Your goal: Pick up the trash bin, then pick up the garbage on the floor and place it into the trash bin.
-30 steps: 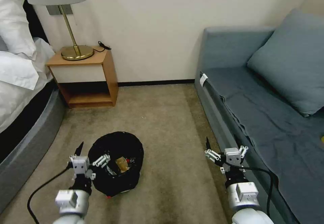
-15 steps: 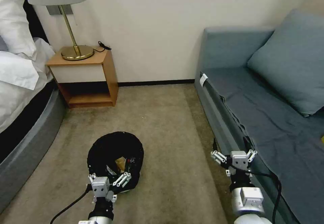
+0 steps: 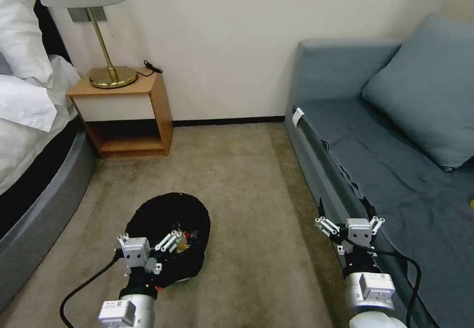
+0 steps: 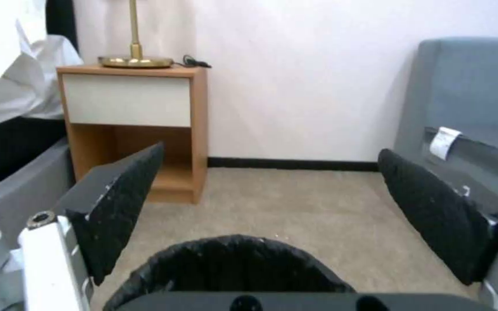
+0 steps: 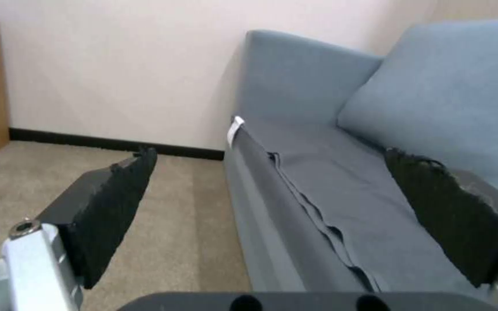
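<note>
No readable writing anywhere: the white tag [image 3: 297,116] on the sofa [image 3: 375,170] edge is too small to make out.

The bin [image 3: 168,241] sits on the carpet [image 3: 247,180], low in the head view, between bed [image 3: 34,180] and sofa, well short of the nightstand [image 3: 126,113]. It's small and round, wrapped in a crinkly black bag, with a touch of red at its base. Inside lies a tan scrap [image 3: 180,241] with some red and white bits beside it, hard to tell apart.

The left gripper [image 3: 148,239] hovers over the bin's near rim, fingers [image 4: 116,207] spread wide, gripping nothing. In the left wrist view the bin's black rim [image 4: 231,268] lies right between and below the two pads.

The right gripper [image 3: 348,209] hangs by the sofa's front edge, well apart from the bin, fingers [image 5: 110,207] also spread wide and empty. A brass lamp [image 3: 106,73] stands on the nightstand.
</note>
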`<state>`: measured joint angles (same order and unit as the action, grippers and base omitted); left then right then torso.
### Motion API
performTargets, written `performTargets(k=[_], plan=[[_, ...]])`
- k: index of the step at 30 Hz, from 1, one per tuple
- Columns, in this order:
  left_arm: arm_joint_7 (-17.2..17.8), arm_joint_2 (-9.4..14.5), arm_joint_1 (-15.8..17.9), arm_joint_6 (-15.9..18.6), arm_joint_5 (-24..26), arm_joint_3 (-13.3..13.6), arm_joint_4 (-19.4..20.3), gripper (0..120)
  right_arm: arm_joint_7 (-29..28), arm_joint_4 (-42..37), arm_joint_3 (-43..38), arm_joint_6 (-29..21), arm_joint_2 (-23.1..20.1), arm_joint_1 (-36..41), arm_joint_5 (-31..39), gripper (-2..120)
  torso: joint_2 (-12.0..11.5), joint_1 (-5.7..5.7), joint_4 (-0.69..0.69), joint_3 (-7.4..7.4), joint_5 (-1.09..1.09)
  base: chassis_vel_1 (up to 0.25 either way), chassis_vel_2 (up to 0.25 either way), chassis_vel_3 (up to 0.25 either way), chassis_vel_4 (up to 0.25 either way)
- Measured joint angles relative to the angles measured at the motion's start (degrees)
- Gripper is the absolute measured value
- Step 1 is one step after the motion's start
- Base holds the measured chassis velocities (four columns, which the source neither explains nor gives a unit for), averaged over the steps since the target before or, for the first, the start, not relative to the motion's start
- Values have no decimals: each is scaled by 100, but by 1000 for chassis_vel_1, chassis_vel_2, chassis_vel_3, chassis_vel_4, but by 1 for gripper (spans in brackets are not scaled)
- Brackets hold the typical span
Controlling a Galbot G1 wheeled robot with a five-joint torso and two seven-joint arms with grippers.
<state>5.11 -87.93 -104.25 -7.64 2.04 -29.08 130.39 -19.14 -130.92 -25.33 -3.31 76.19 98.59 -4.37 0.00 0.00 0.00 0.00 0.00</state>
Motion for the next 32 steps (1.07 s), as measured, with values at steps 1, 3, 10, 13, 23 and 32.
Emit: performTargets(k=[1,3,10,13,23,32], plan=[[0,0,0,0,0,0,0,100,0,0,0,0,0,0,0,100,0,0,0,0,0,0,0,0,0],[-45,0,71,32,57,-38,-5,100,50,2,-34,27,-2,-6,35,100,0,0,0,0,0,0,0,0,0],[-72,-8,124,96,64,-51,-20,100,143,3,-134,71,-23,6,48,100,0,0,0,0,0,0,0,0,0],[-73,-10,125,100,64,-51,-24,100,145,3,-140,71,-26,7,45,100,0,0,0,0,0,0,0,0,0],[-77,-12,124,103,62,-51,-28,100,145,2,-140,63,-29,9,45,100,0,0,0,0,0,0,0,0,0],[-81,-12,121,103,59,-51,-33,100,145,3,-135,57,-30,9,44,100,0,0,0,0,0,0,0,0,0]])
